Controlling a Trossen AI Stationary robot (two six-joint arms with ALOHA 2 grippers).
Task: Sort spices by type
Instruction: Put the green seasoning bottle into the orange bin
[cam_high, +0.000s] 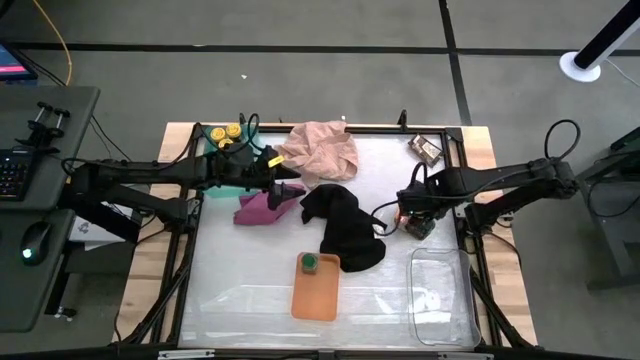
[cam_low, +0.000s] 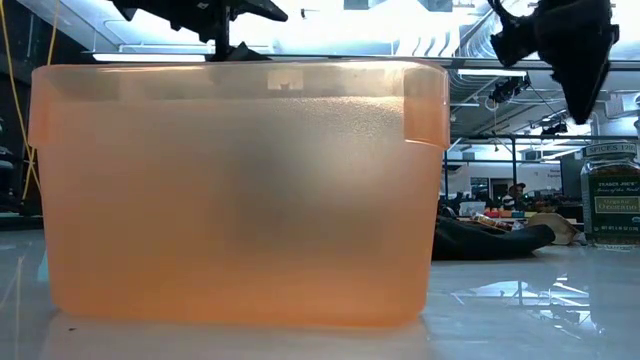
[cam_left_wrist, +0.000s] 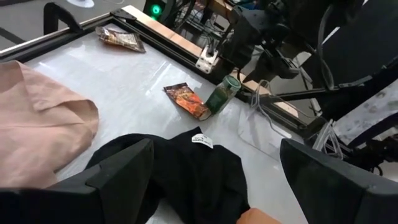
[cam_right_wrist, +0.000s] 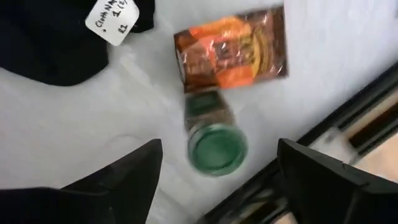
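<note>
A green-lidded spice jar (cam_right_wrist: 216, 146) stands upright on the white table beside an orange-brown packet (cam_right_wrist: 233, 50). My right gripper (cam_right_wrist: 217, 171) is open above it, a finger on either side, touching nothing. The left wrist view shows the same jar (cam_left_wrist: 222, 94) and packet (cam_left_wrist: 186, 99). My left gripper (cam_left_wrist: 214, 171) hangs open over the magenta cloth (cam_left_wrist: 180, 168). Another green-lidded jar (cam_high: 309, 262) stands in the orange tray (cam_high: 315, 295). Yellow-lidded jars (cam_high: 226, 133) sit in the green tray at the far left. Another packet lies at the far right corner.
A pink cloth (cam_high: 320, 150) lies at the far edge, a magenta cloth (cam_high: 260, 208) under my left arm, and the black cloth (cam_high: 345, 225) in the middle. A clear tray (cam_high: 440, 290) sits at the near right. The orange tray (cam_low: 240, 190) fills the low view.
</note>
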